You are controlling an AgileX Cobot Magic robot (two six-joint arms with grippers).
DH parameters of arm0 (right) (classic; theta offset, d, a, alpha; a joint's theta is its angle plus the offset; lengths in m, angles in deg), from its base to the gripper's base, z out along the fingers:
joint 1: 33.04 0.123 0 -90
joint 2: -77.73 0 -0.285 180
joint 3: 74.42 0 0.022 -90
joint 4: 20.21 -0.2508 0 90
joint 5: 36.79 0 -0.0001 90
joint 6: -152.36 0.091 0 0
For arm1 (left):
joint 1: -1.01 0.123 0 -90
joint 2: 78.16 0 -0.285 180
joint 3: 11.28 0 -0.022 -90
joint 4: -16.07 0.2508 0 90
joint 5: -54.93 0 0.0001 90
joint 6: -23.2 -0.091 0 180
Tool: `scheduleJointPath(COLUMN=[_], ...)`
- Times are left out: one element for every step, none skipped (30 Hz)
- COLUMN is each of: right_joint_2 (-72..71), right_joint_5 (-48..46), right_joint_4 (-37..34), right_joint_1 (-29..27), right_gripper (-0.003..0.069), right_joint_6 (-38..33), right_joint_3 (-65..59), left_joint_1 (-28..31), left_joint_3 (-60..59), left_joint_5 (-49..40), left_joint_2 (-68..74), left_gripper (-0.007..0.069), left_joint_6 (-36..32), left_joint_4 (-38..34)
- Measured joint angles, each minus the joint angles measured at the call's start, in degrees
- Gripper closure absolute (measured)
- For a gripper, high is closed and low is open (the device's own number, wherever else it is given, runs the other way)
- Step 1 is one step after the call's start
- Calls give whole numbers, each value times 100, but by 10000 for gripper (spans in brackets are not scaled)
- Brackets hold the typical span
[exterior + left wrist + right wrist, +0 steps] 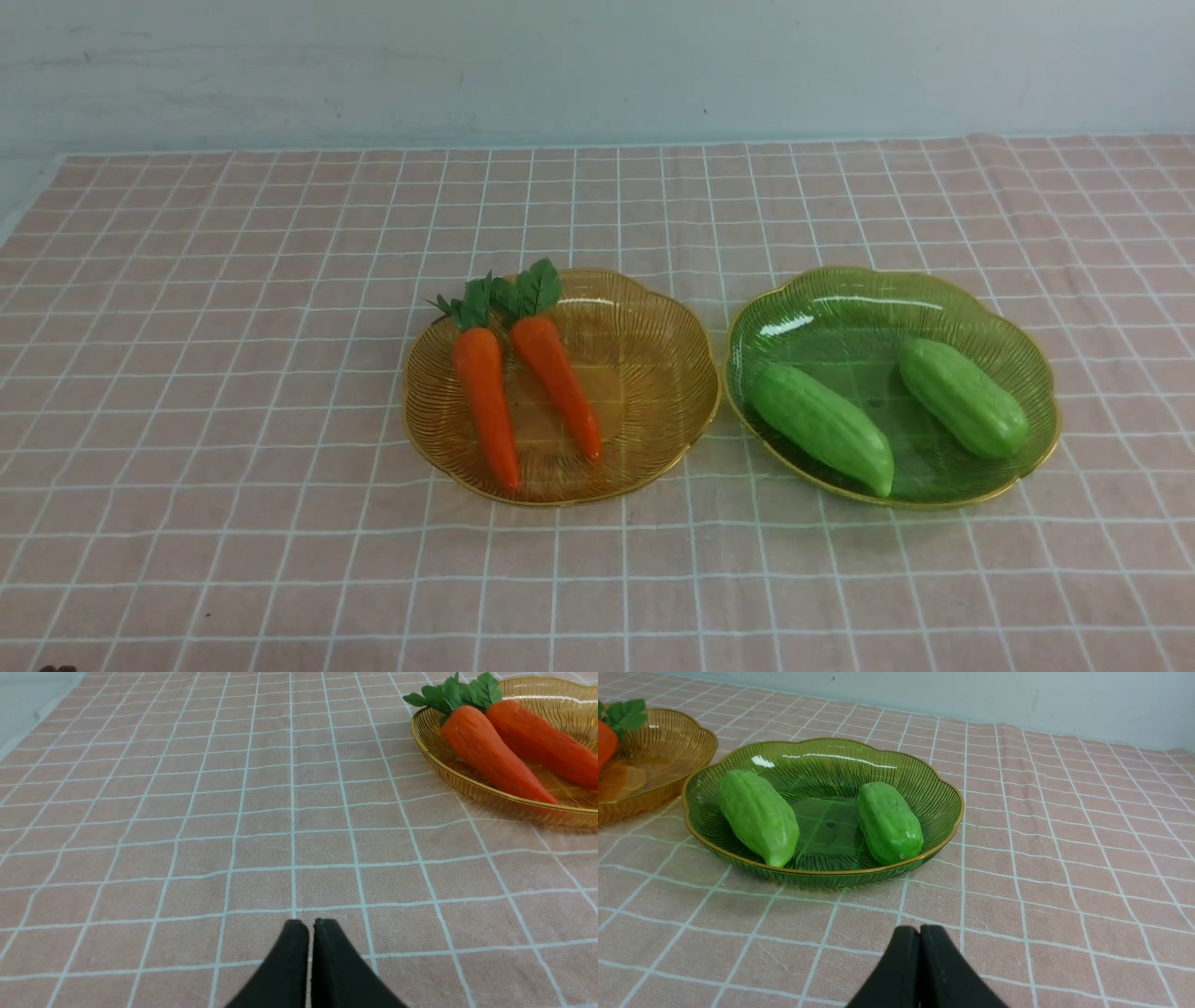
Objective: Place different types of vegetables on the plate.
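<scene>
Two orange carrots with green tops, one on the left [487, 401] and one on the right [556, 383], lie side by side in the amber plate [653, 373]. Two light-green cucumbers, one on the left [822, 427] and one on the right [963, 396], lie in the green plate [840, 317]. My left gripper [311, 924] is shut and empty over bare cloth, well short of the carrots [486, 751]. My right gripper [920, 929] is shut and empty on the near side of the green plate [822, 760] with both cucumbers [759, 814] [889, 821]. Neither arm shows in the front view.
A pink checked cloth [233, 373] covers the table up to a pale wall [597, 65]. The two plates stand almost touching at the middle. The cloth's left edge [42, 714] shows in the left wrist view.
</scene>
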Motion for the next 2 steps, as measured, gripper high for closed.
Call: scheduleJointPath(right_joint_2=[0,0], right_joint_5=[0,0], right_joint_4=[0,0], right_joint_1=[0,0], right_gripper=[674,674], right_joint_6=[0,0], right_joint_3=[0,0], left_joint_1=[0,0], left_joint_3=[0,0], left_joint_5=[0,0], left_joint_2=[0,0], left_gripper=[625,625], left_joint_6=[0,0], left_joint_4=[0,0])
